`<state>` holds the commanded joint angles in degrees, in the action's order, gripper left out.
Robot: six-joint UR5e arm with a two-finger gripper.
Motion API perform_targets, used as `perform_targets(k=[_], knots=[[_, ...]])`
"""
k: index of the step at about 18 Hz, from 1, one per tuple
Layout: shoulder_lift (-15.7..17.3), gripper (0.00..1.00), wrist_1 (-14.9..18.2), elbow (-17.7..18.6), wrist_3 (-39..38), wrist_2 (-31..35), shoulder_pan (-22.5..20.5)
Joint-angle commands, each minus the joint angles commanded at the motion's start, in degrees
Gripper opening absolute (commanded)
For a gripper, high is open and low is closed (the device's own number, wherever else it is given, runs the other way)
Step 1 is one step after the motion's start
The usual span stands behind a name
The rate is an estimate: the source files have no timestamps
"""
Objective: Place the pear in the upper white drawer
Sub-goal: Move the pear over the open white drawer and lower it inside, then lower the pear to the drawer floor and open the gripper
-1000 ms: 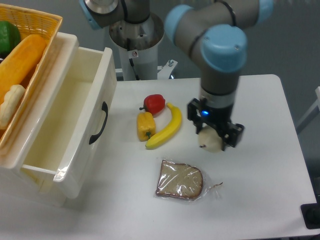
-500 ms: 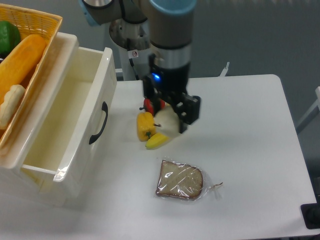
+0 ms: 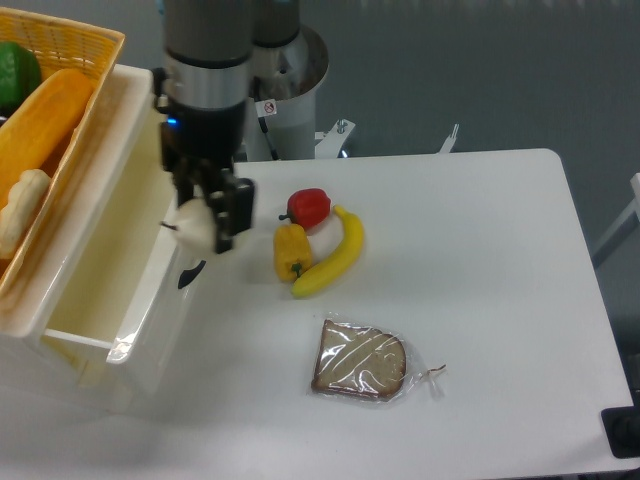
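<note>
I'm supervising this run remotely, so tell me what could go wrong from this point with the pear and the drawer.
1. The gripper holds the pear about over the front panel of the upper white drawer, not clearly over its cavity. Released here, it might strike the rim and roll onto the table.
2. Only part of the pear shows between the fingers, so the hold may be shallow and could slip.
3. The wicker basket overhangs the drawer's far side, so overshooting risks a bump.

Even, bright overhead lighting. Soft short shadows under the curved yellow banana (image 3: 333,255). Glare on the glossy white plastic drawer (image 3: 130,345) rim below the fingers. Slight overall softness.
</note>
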<state>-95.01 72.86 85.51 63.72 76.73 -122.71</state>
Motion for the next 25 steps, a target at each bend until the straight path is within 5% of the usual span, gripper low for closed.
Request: perform_targets(k=[13, 25], knots=[[-0.09, 0.2, 0.0, 2.73, -0.62, -1.23, 2.91], [-0.09, 0.48, -0.09, 4.4, 0.18, -1.23, 2.65]])
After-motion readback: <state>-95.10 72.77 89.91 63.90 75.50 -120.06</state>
